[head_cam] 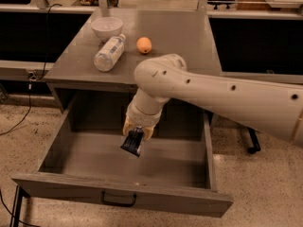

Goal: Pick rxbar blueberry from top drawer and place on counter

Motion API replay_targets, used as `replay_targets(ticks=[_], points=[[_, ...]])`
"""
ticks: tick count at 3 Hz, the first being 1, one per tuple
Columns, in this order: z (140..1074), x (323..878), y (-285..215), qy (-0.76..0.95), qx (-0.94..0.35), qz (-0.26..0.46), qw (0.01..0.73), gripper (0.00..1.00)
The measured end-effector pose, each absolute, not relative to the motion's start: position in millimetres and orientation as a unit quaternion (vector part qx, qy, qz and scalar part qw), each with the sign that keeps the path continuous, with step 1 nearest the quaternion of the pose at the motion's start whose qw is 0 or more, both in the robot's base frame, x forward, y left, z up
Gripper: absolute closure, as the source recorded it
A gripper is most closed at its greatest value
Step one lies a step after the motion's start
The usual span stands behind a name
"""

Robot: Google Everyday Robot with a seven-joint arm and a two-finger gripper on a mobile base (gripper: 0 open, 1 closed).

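The top drawer (61, 193) stands pulled open below the counter (189, 41), with a dark handle on its front panel. My gripper (136, 135) points down over the middle of the drawer and is shut on the rxbar blueberry (133, 143), a small dark navy bar with pale lettering. The bar hangs from the fingers, lifted clear above the drawer floor. The white arm reaches in from the right, across the counter's front edge.
On the counter lie a clear plastic bottle (109, 52) on its side, a white bowl (106, 28) behind it and an orange fruit (144, 45). Dark cabinets and a pale ledge run along the back. A cable hangs at the left.
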State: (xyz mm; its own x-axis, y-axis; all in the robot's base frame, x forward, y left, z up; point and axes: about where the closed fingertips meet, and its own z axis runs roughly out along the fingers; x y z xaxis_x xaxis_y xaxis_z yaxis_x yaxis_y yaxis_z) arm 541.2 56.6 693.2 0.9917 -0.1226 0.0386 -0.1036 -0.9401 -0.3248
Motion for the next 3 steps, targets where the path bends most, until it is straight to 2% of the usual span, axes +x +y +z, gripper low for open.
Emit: replay_targets(ticks=[1,3], points=[[749.7,540.6,46.5,0.034,-0.98,-0.05,0.188,1.0],[852.6,564.1,22.8,0.028,-0.982,-0.083,0.168,1.0]])
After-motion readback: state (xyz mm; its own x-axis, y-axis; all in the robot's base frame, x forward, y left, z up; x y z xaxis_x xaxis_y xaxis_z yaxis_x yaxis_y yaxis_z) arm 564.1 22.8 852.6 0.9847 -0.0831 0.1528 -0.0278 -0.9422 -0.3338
